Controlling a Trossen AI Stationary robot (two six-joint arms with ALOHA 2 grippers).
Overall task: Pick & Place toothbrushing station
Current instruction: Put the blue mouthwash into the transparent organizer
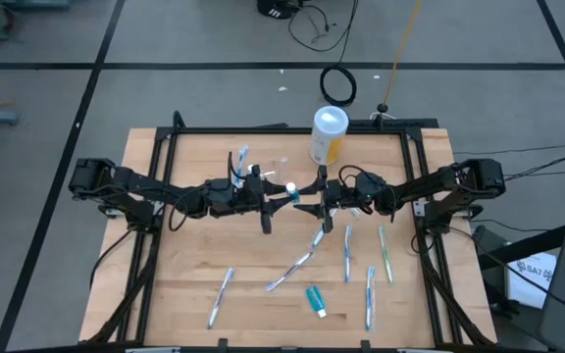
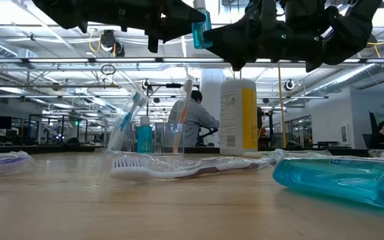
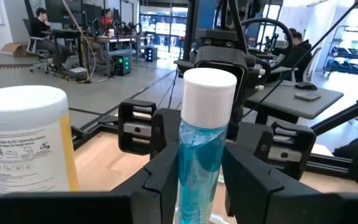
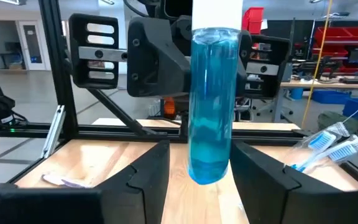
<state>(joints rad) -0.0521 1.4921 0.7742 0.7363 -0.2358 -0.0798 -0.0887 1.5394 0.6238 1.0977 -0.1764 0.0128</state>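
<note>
My left gripper [image 1: 282,194] [image 3: 201,168] is shut on a teal toothpaste tube [image 2: 202,30] with a white cap, high above the table's middle. My right gripper [image 1: 309,202] [image 4: 201,171] is open. Its fingers stand on either side of the tube's lower end [image 4: 209,171], and I see no touch. A clear cup [image 1: 243,165] [image 2: 145,137] holding toothbrushes and a teal tube stands at the far left of centre. Several wrapped toothbrushes [image 1: 297,263] and another teal tube [image 1: 315,299] [image 2: 342,180] lie flat on the near half of the table. My left gripper pinches the tube's body [image 3: 197,155] below the white cap [image 3: 209,93] between its two fingers. The fingers [image 3: 160,180] come level from the table's left side and lie across the tube. The tube stands upright with its cap up, lifted clear, and its lower end hangs free.
A tall yellow canister with a white lid [image 1: 329,135] [image 2: 239,117] stands at the far edge, just beyond both grippers. A black frame [image 1: 165,157] borders the wooden table. Toothbrushes lie at the near right [image 1: 370,297] and near left [image 1: 222,296].
</note>
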